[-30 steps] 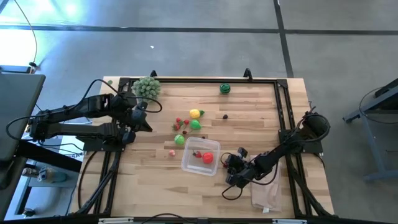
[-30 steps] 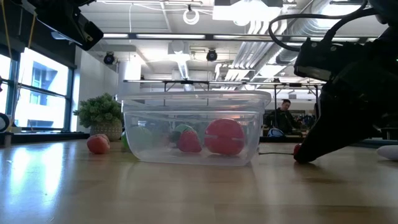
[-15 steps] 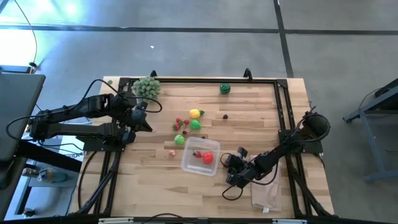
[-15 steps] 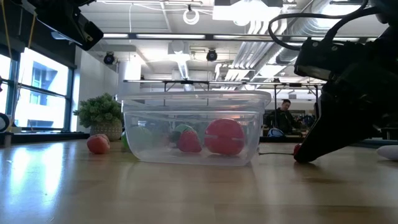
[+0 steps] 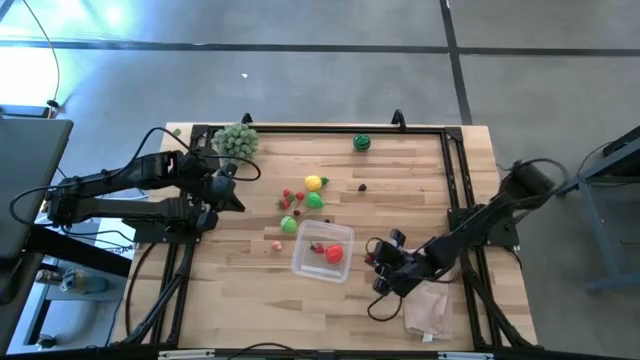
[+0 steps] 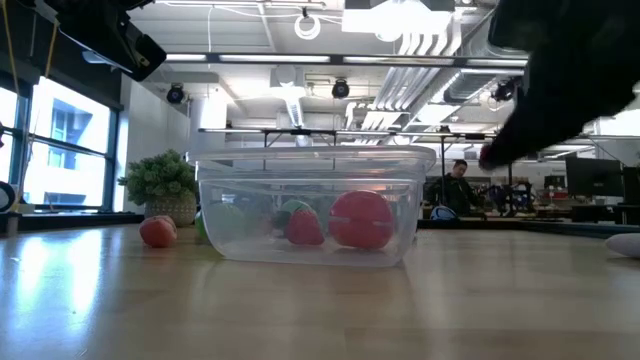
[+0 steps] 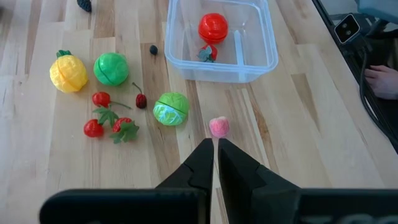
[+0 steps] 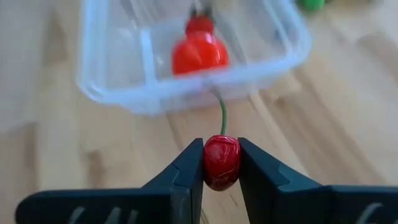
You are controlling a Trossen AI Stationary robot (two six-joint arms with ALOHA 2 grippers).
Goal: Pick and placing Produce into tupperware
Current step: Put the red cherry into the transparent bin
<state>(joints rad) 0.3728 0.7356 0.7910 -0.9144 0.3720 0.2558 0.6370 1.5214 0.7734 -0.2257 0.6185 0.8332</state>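
Right now the right gripper (image 8: pixel 221 163) is clamping a small red cherry (image 8: pixel 221 162) between its two dark fingers, its green stem sticking out toward the tupperware (image 8: pixel 118 93); in the high view this gripper (image 5: pixel 376 262) is hanging just right of the clear container (image 5: pixel 303 262), and in the low view it is showing as a dark shape lifted clear of the wood, above and to the right of the box (image 6: pixel 215 215). Inside the tupperware a round red fruit (image 7: pixel 212 27) and a strawberry (image 7: pixel 208 53) are lying side by side. Over at the left side of the table (image 5: pixel 250 290) the left gripper (image 7: pixel 215 149) is waiting with its fingers pressed together on nothing. Loose produce is lying between it and the container: a pink piece (image 7: pixel 218 127) nearest its fingertips, a light green striped ball (image 7: pixel 171 108), a plain green ball (image 7: pixel 111 68), a yellow fruit (image 7: pixel 68 72), and several small red pieces with green leaves (image 7: pixel 106 121). A dark green ball (image 5: pixel 361 143) is sitting alone near the far edge, a bushy grey-green ball (image 5: pixel 236 140) at the far left corner, and a pale bag (image 5: pixel 430 310) at the near right.
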